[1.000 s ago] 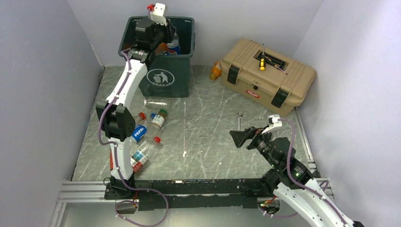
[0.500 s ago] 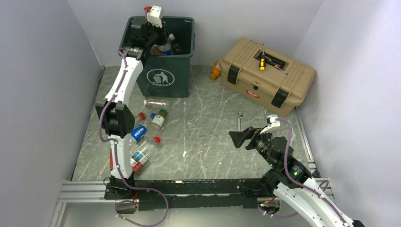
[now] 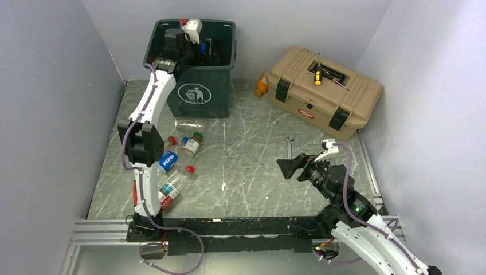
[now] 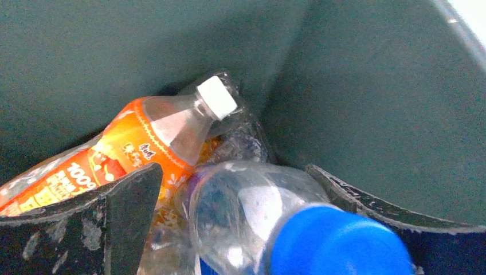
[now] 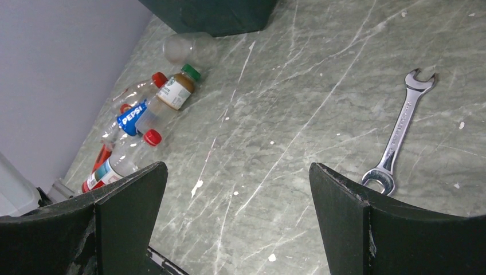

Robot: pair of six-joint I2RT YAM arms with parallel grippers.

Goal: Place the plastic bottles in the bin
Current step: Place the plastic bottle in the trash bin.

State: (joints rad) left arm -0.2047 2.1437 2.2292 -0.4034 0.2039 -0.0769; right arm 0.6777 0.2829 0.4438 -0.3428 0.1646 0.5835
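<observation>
My left gripper (image 3: 200, 50) reaches down into the dark green bin (image 3: 195, 67). Its jaws stand open (image 4: 234, 169) around a clear blue-capped bottle (image 4: 252, 212) that lies loose between the fingers. Behind it lies an orange-labelled bottle (image 4: 143, 143) with a white cap. Several bottles lie on the table left of centre: a Pepsi one (image 3: 168, 161), a green-capped one (image 3: 192, 143), a red-labelled one (image 3: 171, 190) and a clear one (image 3: 188, 124). An orange bottle (image 3: 261, 86) lies beside the toolbox. My right gripper (image 3: 289, 167) hovers open and empty over the table (image 5: 238, 172).
A tan toolbox (image 3: 324, 91) with a yellow-handled screwdriver (image 3: 317, 77) on its lid stands at the back right. A wrench (image 3: 289, 146) (image 5: 398, 134) lies on the table near my right gripper. Grey walls close in the left, back and right sides.
My left gripper has gone down into the bin and opened, letting go of the blue-capped bottle. The right arm has hardly moved.
</observation>
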